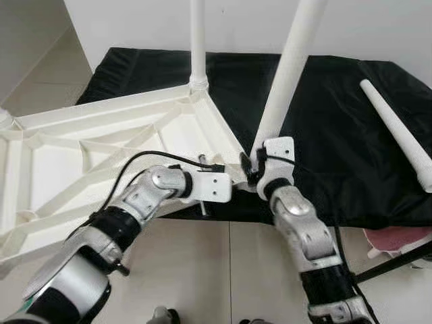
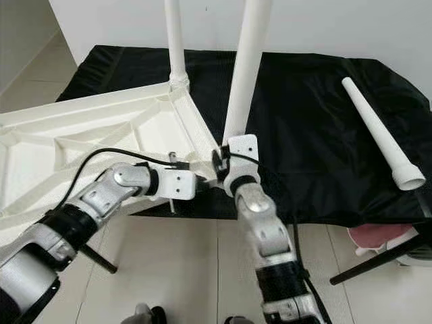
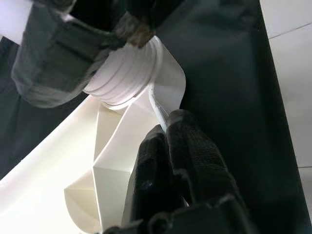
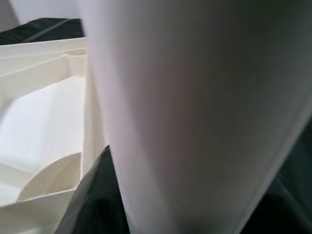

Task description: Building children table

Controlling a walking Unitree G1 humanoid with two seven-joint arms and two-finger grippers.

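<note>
Upside-down white plastic tabletop [image 1: 81,155], ribbed underside up, lying at the left, its right half on a black cloth [image 1: 324,121] over a low surface, its left part jutting out past the cloth above the tiled floor [image 1: 223,270]. One white leg [image 1: 197,40] standing upright in the far corner socket of the tabletop. A second white leg [image 1: 287,74] rising from the near right corner, leaning slightly to the right, its ribbed lower end at that corner socket. A third white leg [image 1: 398,131], tapered, lying loose on the cloth at the far right, well apart from the tabletop.

Right pincer [image 1: 251,167] at the base of the leaning leg, black fingers clenched around the leg just above the corner. In the right wrist view, that leg [image 4: 195,107] up close and blurred, with the tabletop's rim [image 4: 44,48] beside it.

Left pincer [image 3: 168,127] reaching in from the left at the same near corner, just beside the right one. In the left wrist view, its two black fingers [image 3: 185,156] pressed together, pinching the thin white edge of the tabletop [image 3: 165,83] right next to the leg's ribbed end [image 3: 126,73].

Something pink [image 1: 398,239] on the floor at the near right, partly hidden under the cloth's edge; a black rod [image 1: 391,260] slanting in front of it.
</note>
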